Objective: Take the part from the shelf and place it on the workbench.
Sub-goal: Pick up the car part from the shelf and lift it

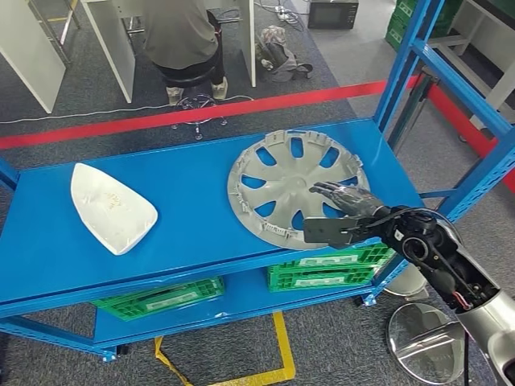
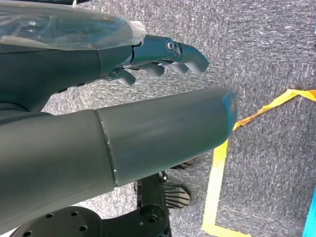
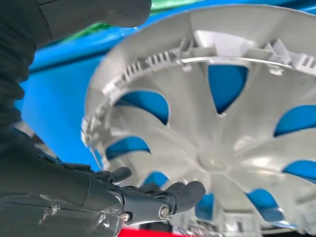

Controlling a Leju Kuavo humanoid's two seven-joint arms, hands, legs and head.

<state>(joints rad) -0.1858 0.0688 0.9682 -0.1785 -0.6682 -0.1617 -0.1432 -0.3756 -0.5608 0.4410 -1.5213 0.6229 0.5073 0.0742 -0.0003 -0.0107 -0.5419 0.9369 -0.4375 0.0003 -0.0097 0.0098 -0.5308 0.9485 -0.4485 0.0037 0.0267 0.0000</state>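
A silver hubcap [image 1: 286, 181] lies flat on the right half of the blue shelf's top board [image 1: 182, 185]. A white curved shell part [image 1: 109, 207] lies on the left half. My right hand [image 1: 343, 213] reaches over the hubcap's near right rim. Its fingers [image 1: 337, 193] are stretched out just above the spokes and its thumb [image 1: 319, 230] is at the rim's front edge. In the right wrist view the hand [image 3: 149, 197] is spread beside the hubcap [image 3: 223, 148] without gripping it. My left hand [image 2: 123, 59] hangs over the grey carpet, fingers straight, holding nothing.
Green crates [image 1: 158, 297] [image 1: 327, 269] sit on the lower shelf board. A blue upright [image 1: 401, 64] rises at the shelf's right end. A shiny round base with a post stands on the floor at the right. A person sits on a stool [image 1: 182, 36] beyond the red floor tape [image 1: 243, 108].
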